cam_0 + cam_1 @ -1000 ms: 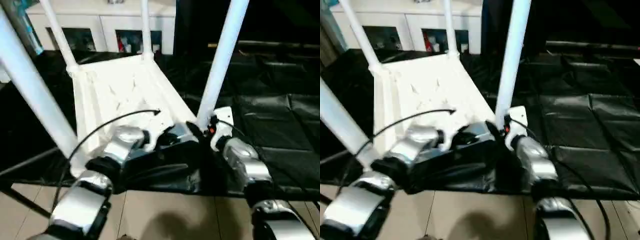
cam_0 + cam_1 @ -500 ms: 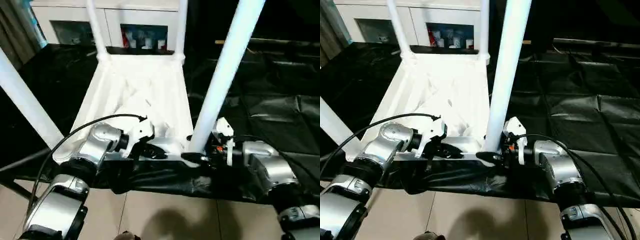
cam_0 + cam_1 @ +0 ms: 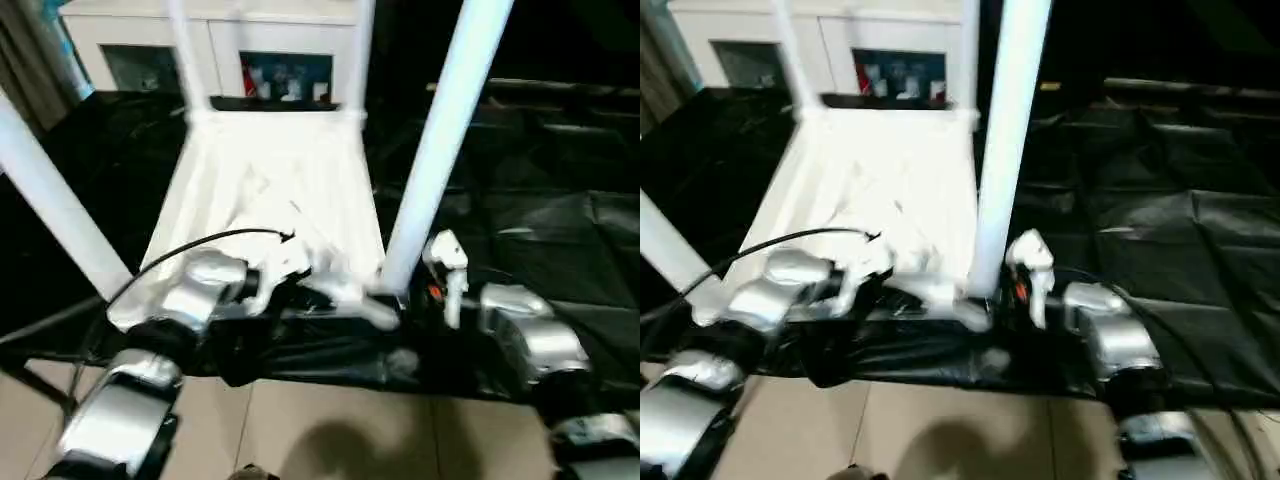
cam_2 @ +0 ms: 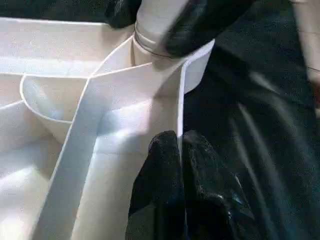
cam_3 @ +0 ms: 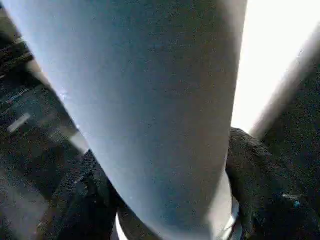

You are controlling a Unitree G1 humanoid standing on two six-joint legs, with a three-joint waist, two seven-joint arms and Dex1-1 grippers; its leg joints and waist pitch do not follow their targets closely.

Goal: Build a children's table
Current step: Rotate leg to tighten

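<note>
Left wrist view: left gripper pinches the table rim to steady it, while the right gripper straddles a leg, grip unclear.

We see strong light falling from above onto the children's table, whose white underside glares so hard that its ribs nearly wash out. The near leg takes a bluish cast. Around it the black cloth stays dim, with pale sheen along its folds. Both head views are smeared by motion blur, worst over the silver forearms and the near edge of the top. A soft shadow lies on the beige floor below. In the left wrist view, the rim is crisp while the black fingers are soft. In the right wrist view, the leg is too close for focus, with blown-out white beside it.
</note>
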